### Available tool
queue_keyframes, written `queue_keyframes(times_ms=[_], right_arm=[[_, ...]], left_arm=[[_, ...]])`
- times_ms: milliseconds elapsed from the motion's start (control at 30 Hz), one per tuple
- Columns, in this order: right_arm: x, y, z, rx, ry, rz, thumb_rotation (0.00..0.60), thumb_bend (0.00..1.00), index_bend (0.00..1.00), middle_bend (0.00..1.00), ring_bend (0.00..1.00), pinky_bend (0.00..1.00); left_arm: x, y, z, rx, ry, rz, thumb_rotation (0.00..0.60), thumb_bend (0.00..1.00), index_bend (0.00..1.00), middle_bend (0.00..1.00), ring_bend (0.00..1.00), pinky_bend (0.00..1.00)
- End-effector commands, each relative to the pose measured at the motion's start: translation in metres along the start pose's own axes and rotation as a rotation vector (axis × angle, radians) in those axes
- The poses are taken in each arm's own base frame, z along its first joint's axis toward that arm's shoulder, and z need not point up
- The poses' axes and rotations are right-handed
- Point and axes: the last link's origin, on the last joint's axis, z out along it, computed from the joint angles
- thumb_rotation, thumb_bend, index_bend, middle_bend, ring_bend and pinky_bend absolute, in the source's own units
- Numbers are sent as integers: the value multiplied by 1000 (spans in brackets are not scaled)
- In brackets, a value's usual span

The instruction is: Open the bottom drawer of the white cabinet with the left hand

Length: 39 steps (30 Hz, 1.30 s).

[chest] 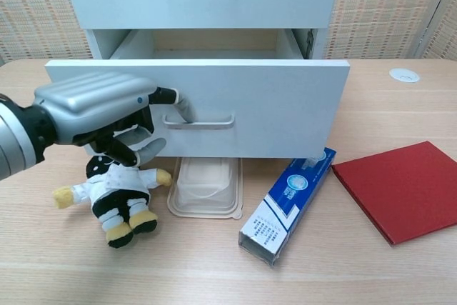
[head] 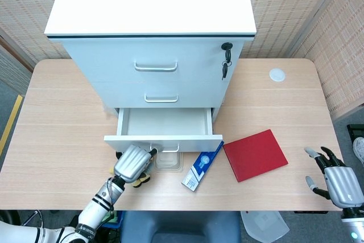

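The white cabinet stands at the back of the table, its bottom drawer pulled well out and its inside bare. My left hand is at the drawer front, with one finger hooked behind the left end of the metal handle and the others curled below. My right hand hangs open off the table's right front corner, holding nothing.
Under the drawer front lie a small plush doll and a clear plastic container. A blue-and-white box lies to the right of them, partly under the drawer, beside a red book. Keys hang from the top drawer's lock.
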Motion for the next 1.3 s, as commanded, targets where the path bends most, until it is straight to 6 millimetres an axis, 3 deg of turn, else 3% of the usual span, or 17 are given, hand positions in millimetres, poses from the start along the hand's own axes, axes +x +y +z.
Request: queue_keyframes(times_ms=[33,467,833,1100,1300], right_arm=[[0,0,0,-1,0,0,600,306,162,281,237,320],[-1,1,-2,-4,0,4,600,306,162,281,237,320],[-3,1,-2,-5,-4,9,600,307,162,281,237,320],[-3,0,-1,-1,-3,10,600,307,162,281,237,320],[-2,-2,-1,3,-2,11,600,307,162,281,237,320]], left_arm=[[-1,1,-2,-2,-3,-1,600,500,265,907,980,994],[0,7,-14,-10,-2,-14,600,500,265,907,979,994],[16,9,-20,-44,90,-61,600,498,267,906,979,994],[37,7,-38,-102,256,-138,600,499,445,905,978,991],[54,-10,-49,-75,343,-154,600,498,526,906,977,990]])
